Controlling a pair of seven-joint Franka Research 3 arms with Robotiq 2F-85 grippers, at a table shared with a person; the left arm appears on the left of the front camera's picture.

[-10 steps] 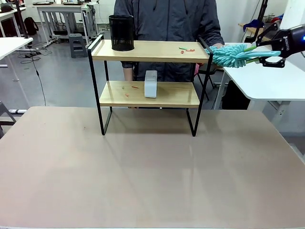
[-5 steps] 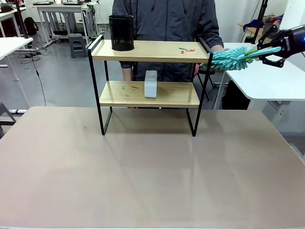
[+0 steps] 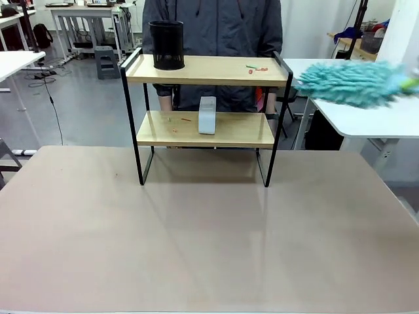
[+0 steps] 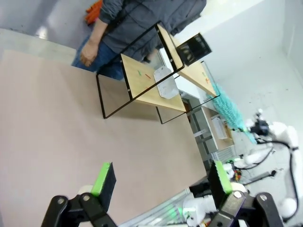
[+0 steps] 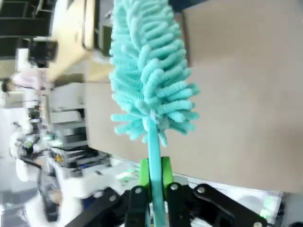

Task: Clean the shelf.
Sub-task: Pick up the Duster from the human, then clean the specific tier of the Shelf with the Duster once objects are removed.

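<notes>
The shelf (image 3: 206, 104) stands at the table's far side, a black-framed rack with two wooden boards. Small red and green scraps (image 3: 256, 67) lie on its upper board, and more scraps (image 3: 177, 122) on the lower one. A fluffy teal duster (image 3: 353, 83) hangs blurred in the air to the right of the upper board. In the right wrist view my right gripper (image 5: 154, 173) is shut on the duster's handle, with the duster head (image 5: 149, 80) straight ahead. My left gripper (image 4: 161, 182) is open above the table, far from the shelf (image 4: 151, 75).
A black mesh cup (image 3: 167, 44) stands on the upper board's left end, and a white box (image 3: 207, 114) sits on the lower board. A person (image 3: 213, 26) stands right behind the shelf. A white table (image 3: 366, 114) is at the right. The brown table (image 3: 196, 242) stretches in front.
The person's hand has left the duster and drawn back. My right gripper has closed on the handle and swung right with the duster, out of the front view.
</notes>
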